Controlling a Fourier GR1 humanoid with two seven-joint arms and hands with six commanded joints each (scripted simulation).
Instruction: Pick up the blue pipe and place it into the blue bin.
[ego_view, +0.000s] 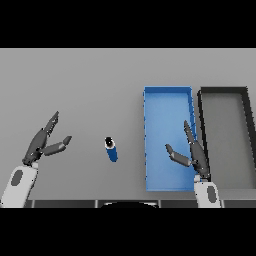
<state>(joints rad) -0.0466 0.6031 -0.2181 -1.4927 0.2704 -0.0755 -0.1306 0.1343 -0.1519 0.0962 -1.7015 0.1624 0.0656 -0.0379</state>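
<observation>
The blue pipe (111, 149) stands on the grey table between my two hands, its dark open end pointing up. To its right stands the blue bin (167, 100), a long rectangular tray with nothing in it. My right hand (194, 152) hovers over the bin's near right part, fingers straight and thumb spread toward the left, holding nothing. My left hand (42, 141) is open at the left of the table, well left of the pipe, also holding nothing.
A dark grey bin (224, 91) sits right beside the blue bin, on its right. The grey table (75, 85) stretches wide behind and to the left of the pipe.
</observation>
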